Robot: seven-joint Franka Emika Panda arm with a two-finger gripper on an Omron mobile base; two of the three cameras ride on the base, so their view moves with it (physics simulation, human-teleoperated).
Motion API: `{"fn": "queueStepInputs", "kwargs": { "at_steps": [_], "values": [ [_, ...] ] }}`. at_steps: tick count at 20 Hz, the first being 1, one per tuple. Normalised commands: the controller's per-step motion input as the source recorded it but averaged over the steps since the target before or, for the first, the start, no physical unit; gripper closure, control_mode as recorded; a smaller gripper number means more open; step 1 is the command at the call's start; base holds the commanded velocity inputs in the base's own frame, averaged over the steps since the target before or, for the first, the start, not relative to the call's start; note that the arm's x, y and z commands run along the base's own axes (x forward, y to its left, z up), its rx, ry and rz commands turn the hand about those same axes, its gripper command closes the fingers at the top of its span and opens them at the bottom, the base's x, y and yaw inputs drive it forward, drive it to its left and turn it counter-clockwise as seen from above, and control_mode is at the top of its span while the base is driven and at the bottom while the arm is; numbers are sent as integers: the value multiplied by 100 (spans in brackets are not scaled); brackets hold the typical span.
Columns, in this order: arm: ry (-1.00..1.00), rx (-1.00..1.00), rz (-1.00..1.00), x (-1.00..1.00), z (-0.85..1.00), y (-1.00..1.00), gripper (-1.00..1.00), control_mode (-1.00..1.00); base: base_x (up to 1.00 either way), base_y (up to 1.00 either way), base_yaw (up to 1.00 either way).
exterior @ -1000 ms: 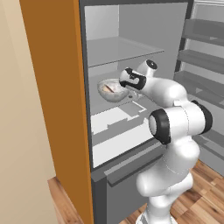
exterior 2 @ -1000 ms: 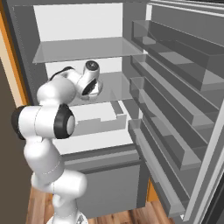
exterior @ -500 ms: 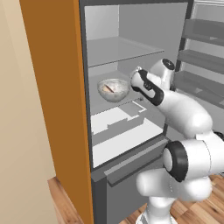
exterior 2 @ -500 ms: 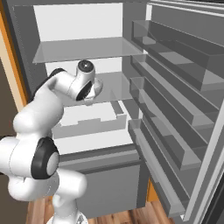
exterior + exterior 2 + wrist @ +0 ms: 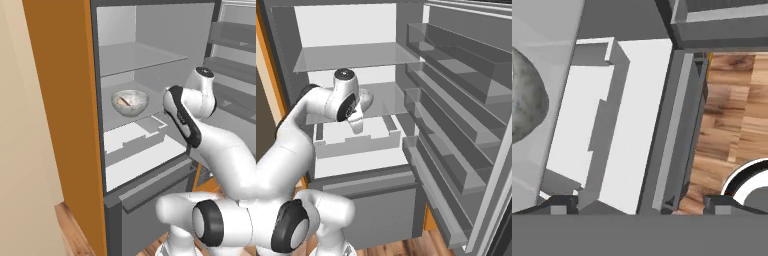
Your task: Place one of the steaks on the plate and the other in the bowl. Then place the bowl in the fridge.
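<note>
While the bowl (image 5: 129,102) sits on a fridge (image 5: 150,75) shelf, the gripper (image 5: 639,204) stands wide and empty.

Left base view: the bowl rests on the middle glass shelf, well inside, a reddish steak (image 5: 126,101) lying in it, which I judge to be the intended final placing; the arm (image 5: 200,120) is just outside the compartment. Right base view: the wrist hides most of the bowl; door racks (image 5: 456,105) are bare. Hand view: fingertips (image 5: 560,204) far apart, nothing between them, bowl at left edge. No brand, label or writing is legible.
</note>
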Motion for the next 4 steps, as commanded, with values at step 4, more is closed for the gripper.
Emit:
{"fn": "queueStepInputs", "kwargs": {
  "at_steps": [4],
  "values": [
    [17,-29,37,-67,-25,0,-100,-100,0,0,0]
  ]
}}
